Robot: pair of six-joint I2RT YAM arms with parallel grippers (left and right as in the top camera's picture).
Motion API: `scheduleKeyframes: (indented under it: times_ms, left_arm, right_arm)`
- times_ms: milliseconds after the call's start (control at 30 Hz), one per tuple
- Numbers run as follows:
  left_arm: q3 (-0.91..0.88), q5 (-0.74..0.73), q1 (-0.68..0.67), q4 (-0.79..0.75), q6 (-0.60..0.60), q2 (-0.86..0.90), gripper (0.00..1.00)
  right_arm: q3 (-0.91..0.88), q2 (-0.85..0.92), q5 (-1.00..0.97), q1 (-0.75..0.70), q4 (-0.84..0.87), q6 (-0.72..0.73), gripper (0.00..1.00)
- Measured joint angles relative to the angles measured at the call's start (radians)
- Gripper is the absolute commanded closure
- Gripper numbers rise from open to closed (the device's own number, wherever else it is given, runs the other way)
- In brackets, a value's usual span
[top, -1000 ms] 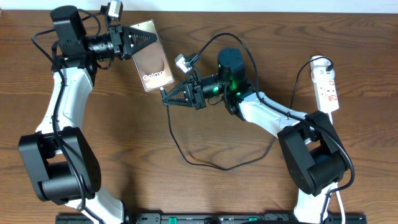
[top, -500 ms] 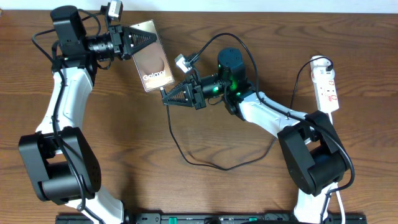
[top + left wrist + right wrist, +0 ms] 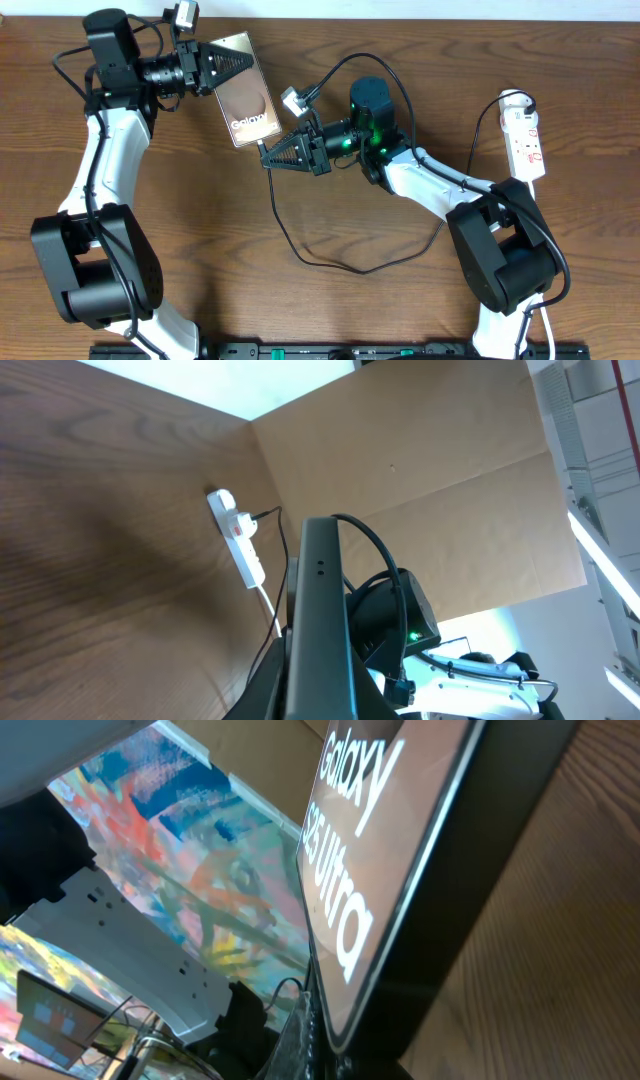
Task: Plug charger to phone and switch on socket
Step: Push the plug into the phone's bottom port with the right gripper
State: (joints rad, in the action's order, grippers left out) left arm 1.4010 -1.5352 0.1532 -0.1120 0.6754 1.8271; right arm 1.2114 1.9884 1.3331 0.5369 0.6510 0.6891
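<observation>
My left gripper [image 3: 225, 62] is shut on the top end of the phone [image 3: 245, 92] and holds it tilted above the table; its face reads "Galaxy S25 Ultra" in the right wrist view [image 3: 370, 870]. The left wrist view shows the phone edge-on [image 3: 320, 620]. My right gripper [image 3: 268, 153] is shut on the charger [image 3: 290, 240] near its plug tip, right at the phone's lower end. I cannot tell whether the tip is inside the port. The black cable loops over the table. The socket [image 3: 525, 135] lies at the far right and also shows in the left wrist view [image 3: 238, 538].
The wooden table [image 3: 200, 250] carries the cable loop in the middle. The socket's thick white cord [image 3: 545, 320] runs down past the right arm's base. A cardboard wall [image 3: 420, 480] stands behind the table. A black rail [image 3: 330, 350] lies along the front edge.
</observation>
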Motion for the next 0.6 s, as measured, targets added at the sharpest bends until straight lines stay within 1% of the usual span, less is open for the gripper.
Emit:
scheduleKeyframes:
  times_ms: [600]
  left_arm:
    - [0.000,0.000,0.000,0.000,-0.025,0.000,0.92]
  right_arm:
    - [0.000,0.000,-0.006,0.000,0.000,0.052,0.99]
